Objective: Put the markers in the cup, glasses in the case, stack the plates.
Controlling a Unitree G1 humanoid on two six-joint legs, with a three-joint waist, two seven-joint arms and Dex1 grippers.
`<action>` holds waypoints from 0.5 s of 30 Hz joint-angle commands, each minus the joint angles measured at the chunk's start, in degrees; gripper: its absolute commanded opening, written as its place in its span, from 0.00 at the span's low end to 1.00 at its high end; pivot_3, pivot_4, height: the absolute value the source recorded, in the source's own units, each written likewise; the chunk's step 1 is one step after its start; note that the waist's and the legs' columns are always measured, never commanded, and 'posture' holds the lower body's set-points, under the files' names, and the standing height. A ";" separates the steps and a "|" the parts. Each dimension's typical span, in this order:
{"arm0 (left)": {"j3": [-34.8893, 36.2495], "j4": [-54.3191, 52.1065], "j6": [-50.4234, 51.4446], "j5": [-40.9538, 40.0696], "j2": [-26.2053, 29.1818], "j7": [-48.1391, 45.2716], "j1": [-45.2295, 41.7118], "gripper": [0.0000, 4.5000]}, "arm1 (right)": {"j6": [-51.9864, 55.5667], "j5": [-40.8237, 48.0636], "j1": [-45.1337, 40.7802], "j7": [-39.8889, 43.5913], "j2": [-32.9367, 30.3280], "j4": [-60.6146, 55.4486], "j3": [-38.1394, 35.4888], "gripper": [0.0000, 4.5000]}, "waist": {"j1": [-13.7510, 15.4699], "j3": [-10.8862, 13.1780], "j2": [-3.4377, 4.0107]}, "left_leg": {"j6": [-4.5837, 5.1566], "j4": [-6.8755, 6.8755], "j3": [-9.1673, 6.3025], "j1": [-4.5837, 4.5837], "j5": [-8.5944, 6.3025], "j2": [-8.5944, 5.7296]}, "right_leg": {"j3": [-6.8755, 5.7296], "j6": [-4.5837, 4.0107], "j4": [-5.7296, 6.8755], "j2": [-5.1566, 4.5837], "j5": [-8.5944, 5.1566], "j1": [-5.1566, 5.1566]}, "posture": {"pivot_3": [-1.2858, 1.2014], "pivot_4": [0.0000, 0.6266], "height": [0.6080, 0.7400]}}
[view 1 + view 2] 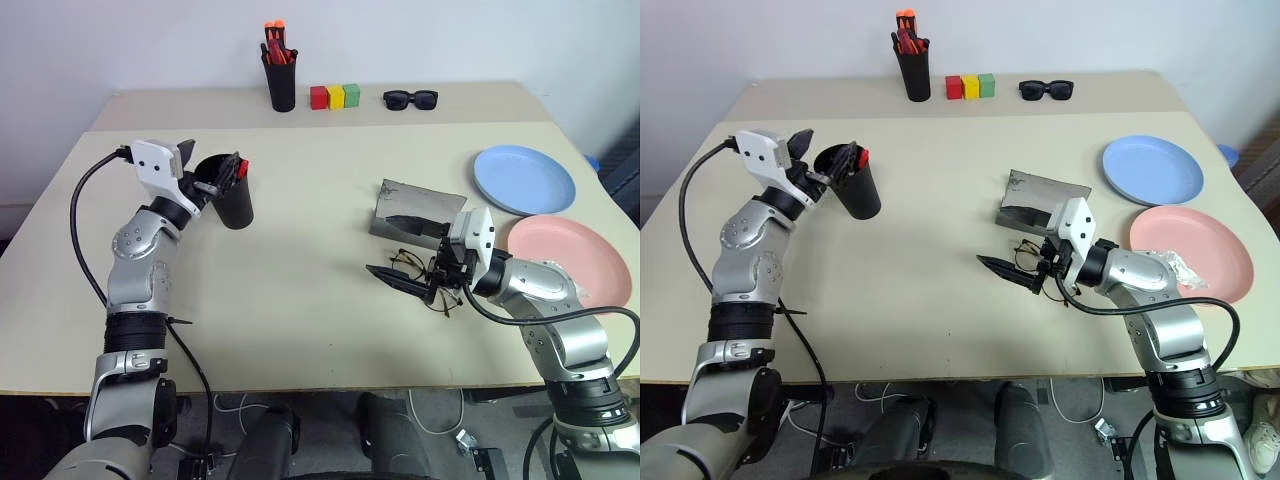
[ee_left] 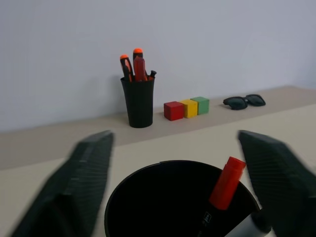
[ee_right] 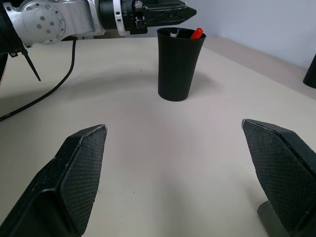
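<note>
The black cup (image 1: 233, 200) stands at the table's left with the markers in it: a red-capped one (image 2: 226, 183) and a white-bodied one (image 2: 247, 228) lean against its rim. My left gripper (image 1: 208, 165) hovers open right over the cup's mouth, holding nothing. The wire-framed glasses (image 1: 440, 285) lie on the table just in front of the grey case (image 1: 415, 205), which stands open. My right gripper (image 1: 405, 255) is open beside the glasses, low over the table, fingers (image 3: 79, 173) wide apart. The blue plate (image 1: 524, 180) and the pink plate (image 1: 570, 262) lie side by side at the right.
Along the back of the table stand a black holder of orange-capped pens (image 1: 281, 80), a row of red, yellow and green blocks (image 1: 335, 96) and black sunglasses (image 1: 411, 98). A black cable (image 1: 85, 215) loops off the left arm.
</note>
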 commanded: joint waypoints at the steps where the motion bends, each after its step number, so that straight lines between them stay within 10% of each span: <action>1: 0.39 -3.01 -0.16 -1.67 0.54 -2.40 0.04 0.99 | -0.86 0.16 -0.87 -0.23 0.34 -0.83 -0.60 1.00 | 0.00 0.00 0.00 | 0.00 0.00 0.00 0.00 0.00 0.00 | 0.00 0.00 0.00 0.00 0.00 0.00 | 0.52 0.24 1.00; 15: -6.58 -15.85 14.19 -10.10 1.08 -16.26 1.46 0.99 | -4.65 -7.39 -6.08 -7.73 1.66 7.82 -1.26 1.00 | -0.11 0.00 0.01 | 0.00 0.00 0.03 0.01 0.00 0.00 | 0.02 0.00 0.02 0.01 0.00 0.00 | 0.52 0.24 1.00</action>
